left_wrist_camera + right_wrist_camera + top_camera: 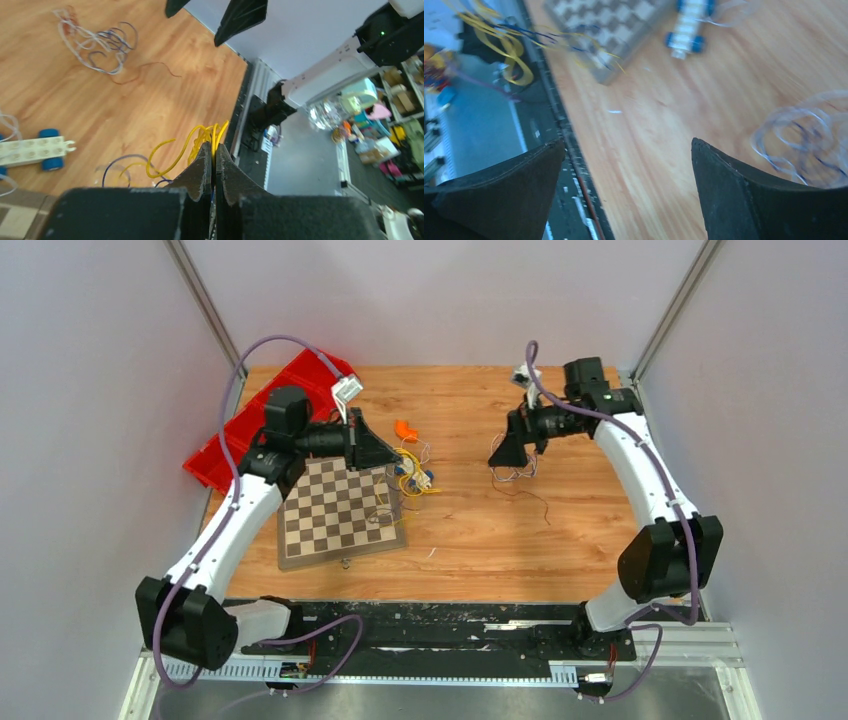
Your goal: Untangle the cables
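My left gripper is shut on a bunch of yellow cables, with thin purple strands trailing below. In the top view it is over the far right corner of the chessboard, and the yellow cables hang beside it. A loose tangle of white and purple cables lies on the table under my right gripper, with a dark red strand running off it. My right gripper is open and empty, with the tangle blurred at its right.
A chessboard lies front left. A white toy brick car with blue wheels sits by the yellow cables. A small orange piece lies behind them. A red tray leans at the far left edge.
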You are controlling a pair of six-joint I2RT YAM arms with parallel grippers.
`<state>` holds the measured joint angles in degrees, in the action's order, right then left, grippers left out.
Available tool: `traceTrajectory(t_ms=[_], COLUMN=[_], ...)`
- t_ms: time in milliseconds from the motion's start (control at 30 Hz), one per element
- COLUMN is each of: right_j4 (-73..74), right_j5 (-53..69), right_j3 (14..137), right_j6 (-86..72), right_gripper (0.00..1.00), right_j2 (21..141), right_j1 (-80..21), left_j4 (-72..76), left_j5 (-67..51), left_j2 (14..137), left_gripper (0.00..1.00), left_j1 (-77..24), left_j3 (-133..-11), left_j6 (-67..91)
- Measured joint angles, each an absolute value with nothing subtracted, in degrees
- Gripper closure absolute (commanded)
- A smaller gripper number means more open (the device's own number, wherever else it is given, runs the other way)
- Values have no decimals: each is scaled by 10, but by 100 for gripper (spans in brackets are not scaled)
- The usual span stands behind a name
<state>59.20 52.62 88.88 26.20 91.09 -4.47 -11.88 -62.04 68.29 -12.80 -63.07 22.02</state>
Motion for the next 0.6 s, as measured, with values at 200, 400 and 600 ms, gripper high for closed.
traceTrajectory(t_ms=[200,400,600], right_j4=[563,487,447], right_j5=[600,609,596], right_j3=[889,886,880], right_j6=[204,139,112], right_gripper=[5,19,67], right_j2=[884,870,866], right_j1=[-155,-217,-268], left_j4=[-58,-10,10], left_j5=[-627,-625,-620], left_j2=[733,761,768], left_gripper=[98,97,97], left_j1=[-199,-234,-247], left_j3=[-632,-638,-642], left_j6=[262,298,319])
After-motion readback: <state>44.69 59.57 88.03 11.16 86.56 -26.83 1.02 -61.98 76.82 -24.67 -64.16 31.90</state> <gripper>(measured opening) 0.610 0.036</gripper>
